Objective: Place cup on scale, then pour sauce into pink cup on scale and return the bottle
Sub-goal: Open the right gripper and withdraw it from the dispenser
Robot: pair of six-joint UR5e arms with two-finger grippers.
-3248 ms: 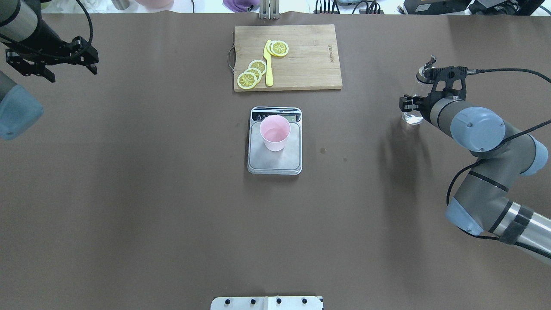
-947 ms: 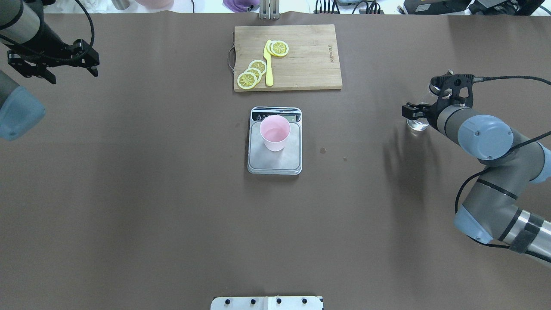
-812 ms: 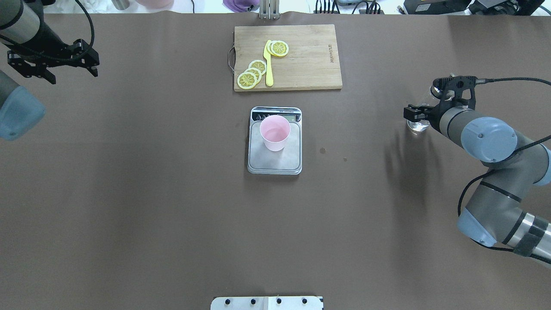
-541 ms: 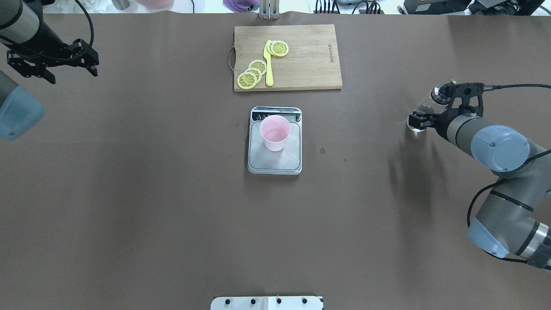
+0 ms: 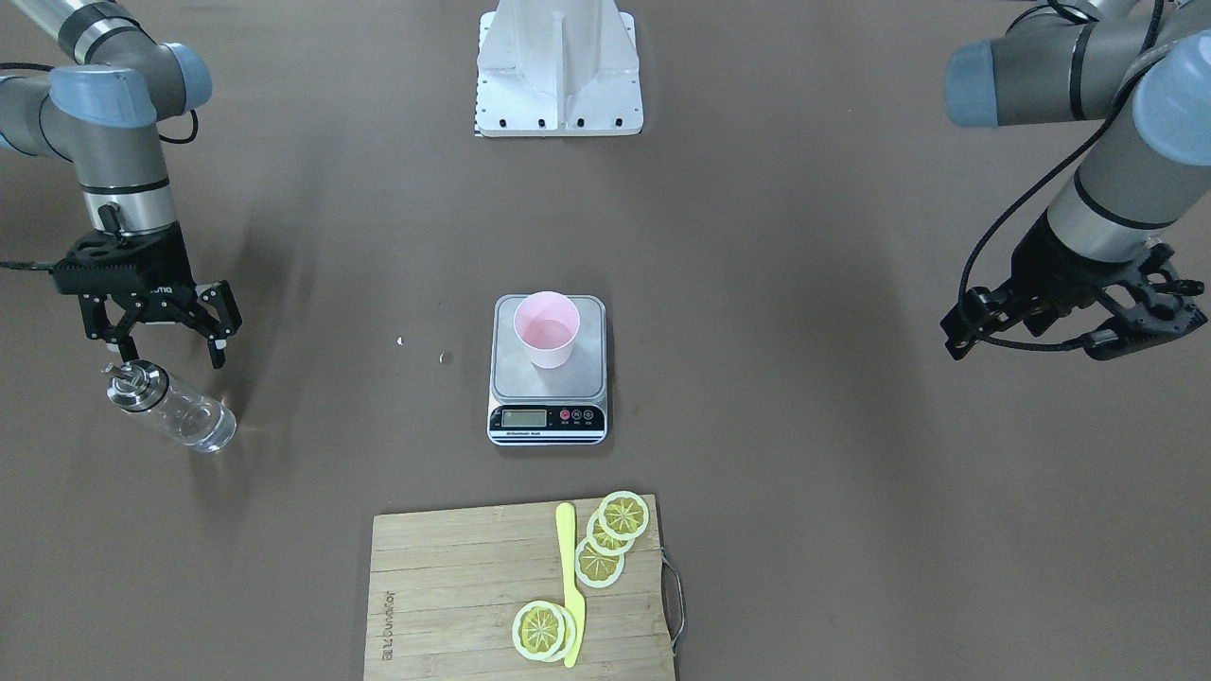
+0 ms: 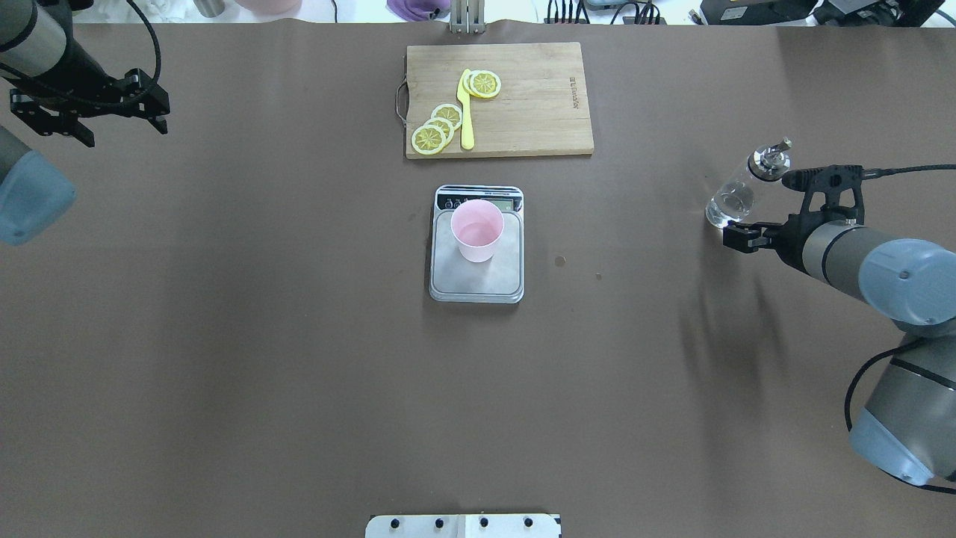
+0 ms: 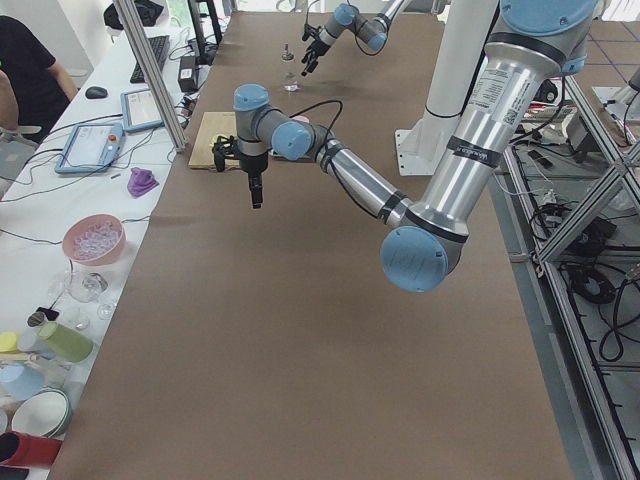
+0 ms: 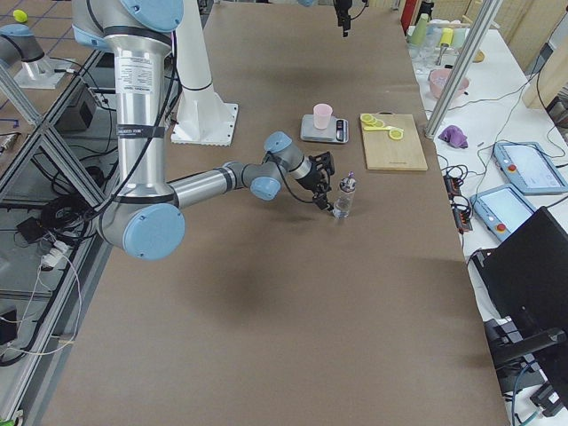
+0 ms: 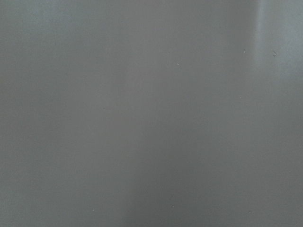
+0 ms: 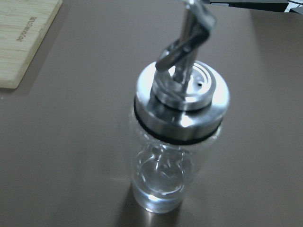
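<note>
The pale pink cup point(image 6: 478, 228) stands upright on the steel scale point(image 6: 478, 282) at the table's middle; it also shows in the front view point(image 5: 546, 328). The clear glass bottle point(image 6: 742, 191) with a metal pourer cap stands on the table at the right, free of any grip. A little clear sauce point(image 10: 158, 188) lies in its bottom. My right gripper point(image 6: 773, 232) is open, just on the robot's side of the bottle point(image 5: 175, 409) and apart from it. My left gripper point(image 6: 125, 133) is open and empty, above the far left of the table.
A wooden cutting board point(image 6: 530, 104) with lemon slices point(image 6: 437, 128) and a yellow knife point(image 6: 466, 112) lies beyond the scale. Two small specks point(image 6: 560, 260) lie right of the scale. The left wrist view shows only blurred table.
My right gripper has let go of the bottle, opened and drawn back toward the robot. The bottle now stands alone. The left arm, cup and scale have not moved.
</note>
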